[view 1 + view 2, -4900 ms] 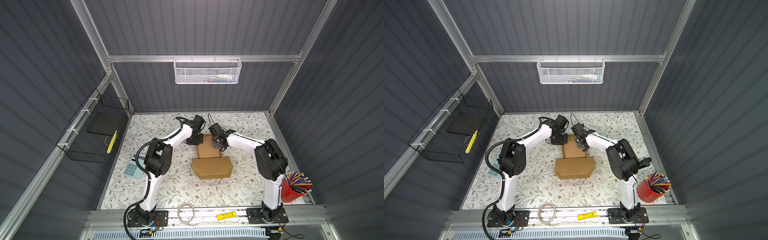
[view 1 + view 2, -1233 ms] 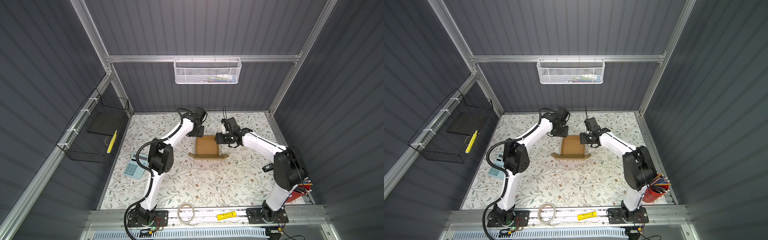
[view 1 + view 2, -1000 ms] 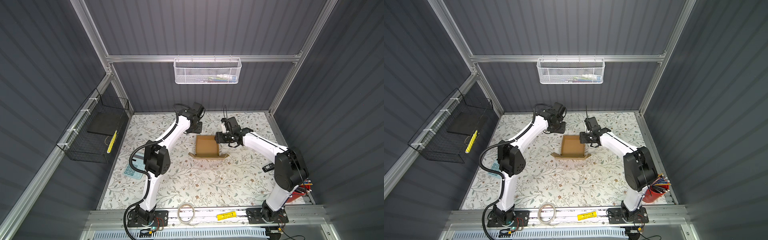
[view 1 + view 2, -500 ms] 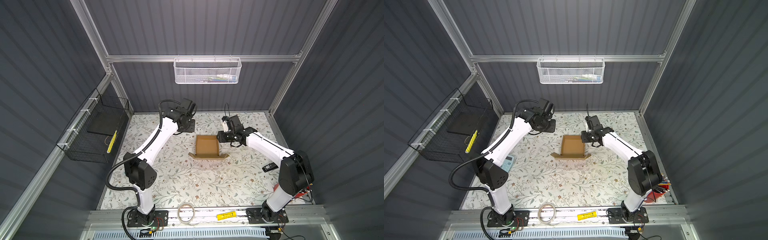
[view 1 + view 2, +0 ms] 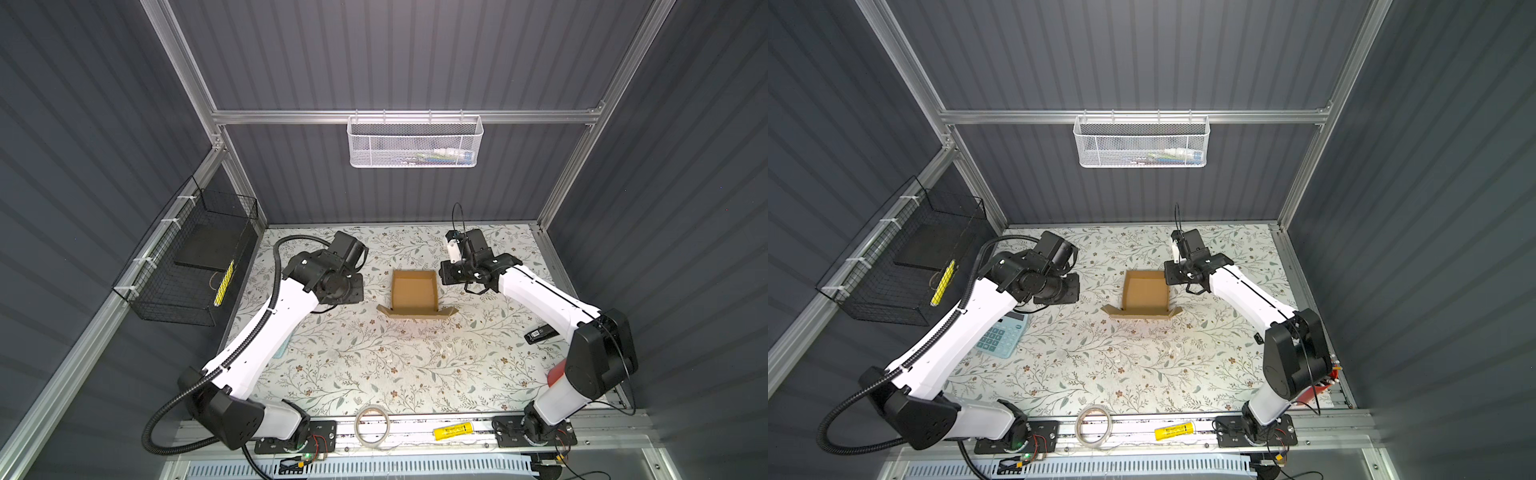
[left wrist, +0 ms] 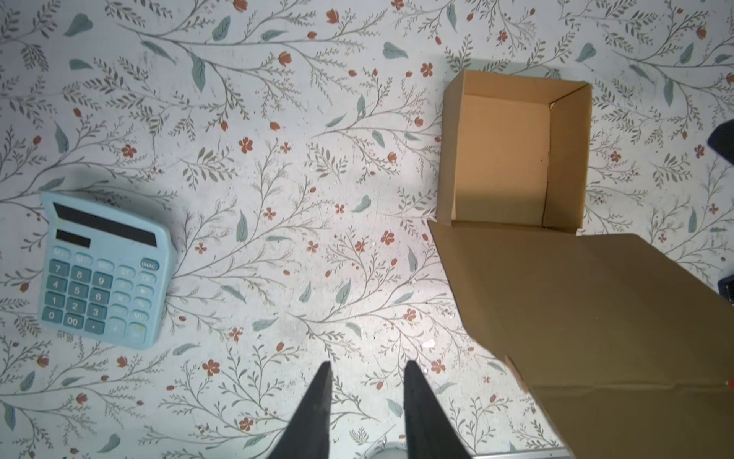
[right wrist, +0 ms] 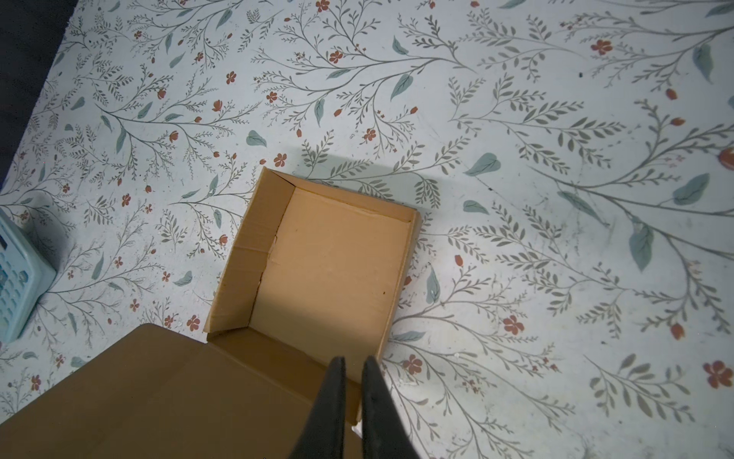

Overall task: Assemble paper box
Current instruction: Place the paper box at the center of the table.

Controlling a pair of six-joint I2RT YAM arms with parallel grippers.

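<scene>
With the left gripper [image 6: 367, 363] parted and empty and the right gripper [image 7: 354, 358] pinched almost closed on nothing, the unheld paper box [image 5: 413, 289] at frame centre may slide when its lid [image 5: 417, 314] gets pushed.

Only thing I can actually read is the light-blue calculator [image 6: 107, 274]: keys 0, 00 and 1 through 9, plus an ON/AC key [image 6: 149, 264]. The yellow label [image 5: 453, 431] down front has print, but it's way too small to make out.
</scene>
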